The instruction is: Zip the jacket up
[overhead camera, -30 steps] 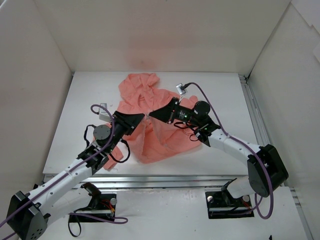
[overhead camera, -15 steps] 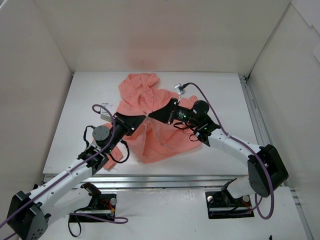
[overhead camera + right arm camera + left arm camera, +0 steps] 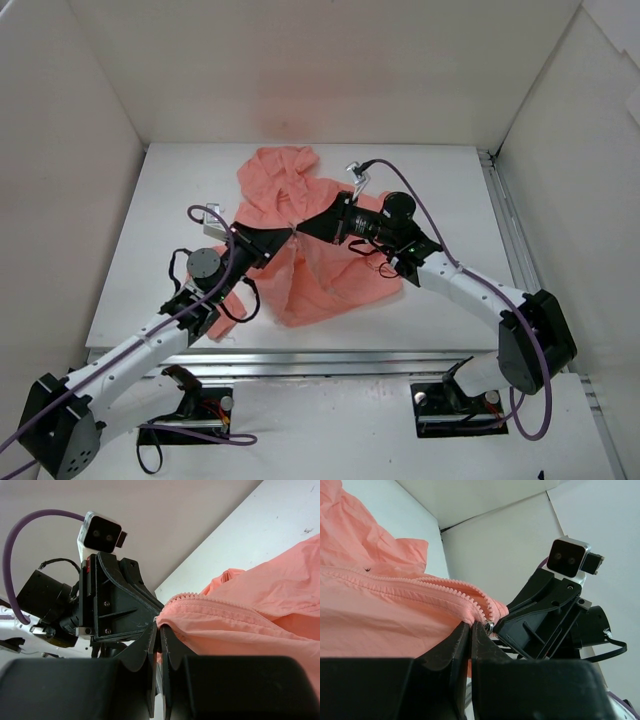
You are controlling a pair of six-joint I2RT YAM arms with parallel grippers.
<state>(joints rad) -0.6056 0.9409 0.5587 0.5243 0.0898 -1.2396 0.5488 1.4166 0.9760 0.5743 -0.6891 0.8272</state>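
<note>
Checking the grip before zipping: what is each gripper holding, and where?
Both pinch the jacket at the zip's end: left gripper by the metal slider, right gripper on the fabric opposite.

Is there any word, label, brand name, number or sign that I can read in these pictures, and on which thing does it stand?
No text can be read in any view.
Jacket: plain pink fabric, no print or tag shows.
Left gripper and right gripper: plain black, no marking shows.
Right wrist camera and left wrist camera: two lenses each, no lettering.
</note>
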